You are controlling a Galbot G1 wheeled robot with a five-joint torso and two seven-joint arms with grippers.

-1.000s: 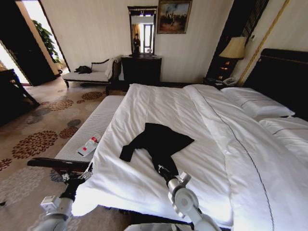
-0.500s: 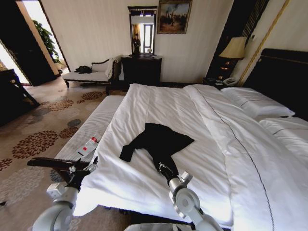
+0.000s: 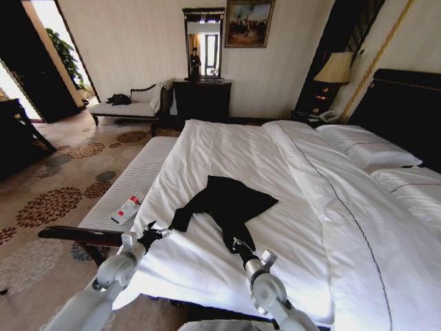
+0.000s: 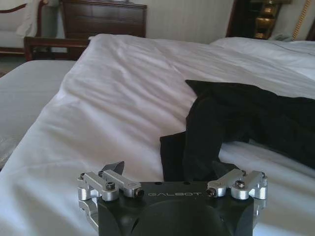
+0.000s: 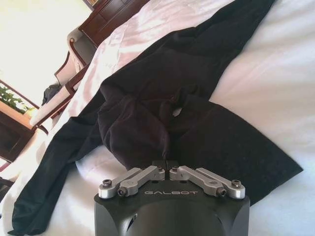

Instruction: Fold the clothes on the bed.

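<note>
Fingers of the left gripper (image 4: 170,172) stand spread wide with nothing between them; those of the right gripper (image 5: 167,167) are brought together, tips meeting at the near edge of the black T-shirt (image 3: 227,203), and fabric appears pinched there, though the contact itself is hidden. In the head view the left gripper (image 3: 153,231) is over the white duvet (image 3: 227,148) just beside the shirt's near sleeve, not touching it. The right gripper (image 3: 241,246) sits at the lower end of the garment. The shirt lies crumpled and bunched on the duvet near the foot of the bed (image 3: 406,96), one sleeve trailing toward the left gripper, lettering not legible. Assessment: no fold is made; the garment is not yet spread flat. Flattening and all folds remain outstanding. The task stands at its opening stage.
</note>
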